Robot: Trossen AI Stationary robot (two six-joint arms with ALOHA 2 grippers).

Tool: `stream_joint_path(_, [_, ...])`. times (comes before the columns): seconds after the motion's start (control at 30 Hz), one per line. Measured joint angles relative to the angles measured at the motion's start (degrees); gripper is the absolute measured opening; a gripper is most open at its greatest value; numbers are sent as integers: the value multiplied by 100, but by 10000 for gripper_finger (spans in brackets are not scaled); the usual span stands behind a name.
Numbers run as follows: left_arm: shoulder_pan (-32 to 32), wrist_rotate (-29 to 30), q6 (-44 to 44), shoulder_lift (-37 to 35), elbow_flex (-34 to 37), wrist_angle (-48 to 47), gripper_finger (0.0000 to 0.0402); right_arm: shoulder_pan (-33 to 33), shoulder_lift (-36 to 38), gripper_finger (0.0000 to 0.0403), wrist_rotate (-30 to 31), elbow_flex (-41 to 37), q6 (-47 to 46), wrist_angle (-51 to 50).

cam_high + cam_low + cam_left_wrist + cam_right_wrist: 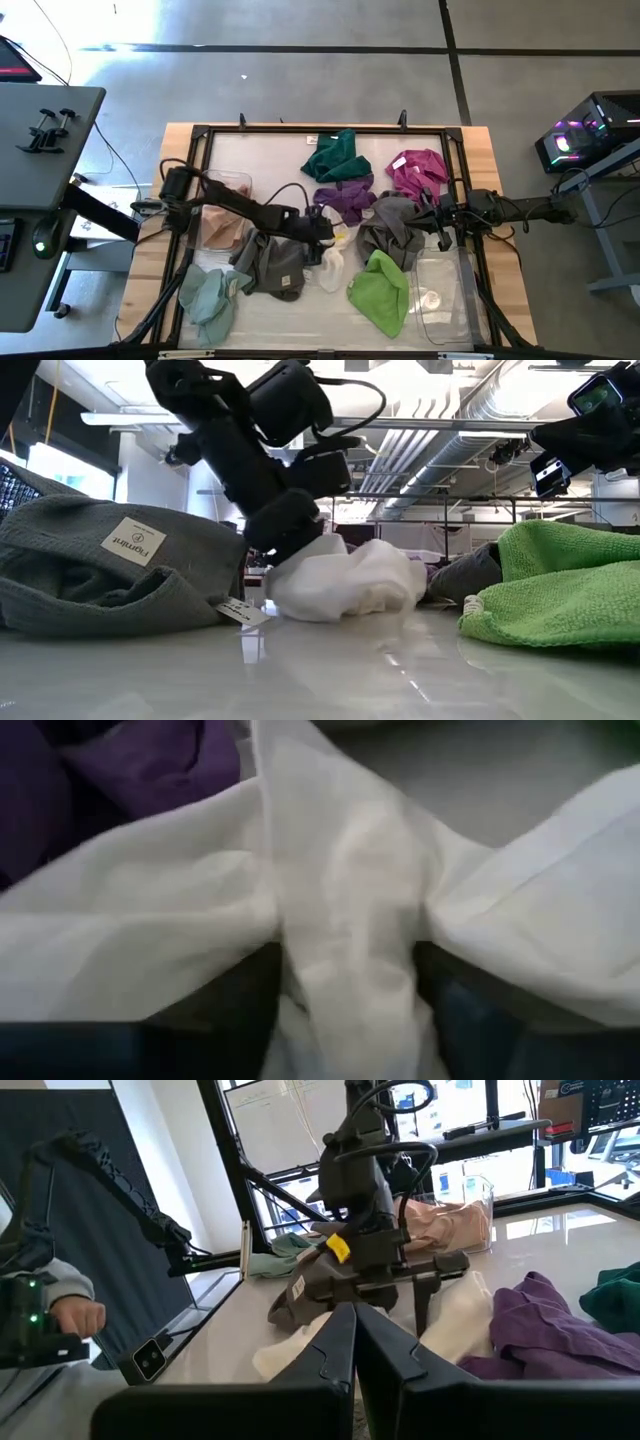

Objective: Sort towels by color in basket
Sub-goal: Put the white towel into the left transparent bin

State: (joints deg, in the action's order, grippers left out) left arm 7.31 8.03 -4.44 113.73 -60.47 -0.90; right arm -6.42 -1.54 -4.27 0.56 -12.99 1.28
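The white towel [332, 266] lies crumpled at the table's middle, between a grey labelled towel [276, 264] and a lime green towel [382, 290]. My left gripper [322, 232] is down on it and closing on its cloth [350, 950]. My right gripper [428, 212] hovers shut over another grey towel [390, 232], touching nothing. Purple [346, 196], dark green [335, 156] and magenta [418, 170] towels lie toward the far edge. A pale teal towel [212, 296] lies at the near left. A pale pink towel [222, 226] sits in a clear bin. My left gripper is closing on a bunched-up ridge of the white towel [350, 970] between its two fingers [262, 995], several layers gathered. It comes from above, slanting down from the table's left. The towel [345, 585] still rests on the table, spreading out to either side of the fingers.
A black frame [300, 130] borders the white work surface. A clear bin [442, 296] stands at the near right, holding small pale items. A second clear bin [226, 186] is under the left arm. A person's hand [75, 1318] shows beyond the table's near side.
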Motion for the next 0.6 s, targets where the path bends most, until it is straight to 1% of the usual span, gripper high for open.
stream_joint_path(0.07, [-16, 18, 52, 90, -4, 81, 161, 0, 0, 1, 0, 0, 2, 0])
stream_joint_path(0.2, [-70, 53, 200, 109, 0, 54, 44, -1, 0, 1, 0, 0, 1, 0])
stream_joint_path(0.23, [-67, 58, 195, 32, 2, 11, 25, 0, 0, 1, 0, 1, 1, 0])
stream_joint_path(0.27, [-55, 78, 186, -42, 13, -40, 16, 0, 0, 1, 0, 0, 2, 0])
stream_joint_path(0.33, [12, 182, 183, -272, 54, -189, 22, 0, 0, 1, 0, 0, 2, 0])
stream_joint_path(0.43, [204, 590, 187, -841, 52, -459, 28, 0, 0, 1, 0, 0, 0, 0])
stream_joint_path(0.5, [398, 991, 174, -1372, -109, -728, 22, 0, 0, 1, 0, 0, 1, 0])
stream_joint_path(0.6, [752, 1743, 214, -2019, -353, -1228, 9, 0, 0, 1, 0, 0, 0, 0])
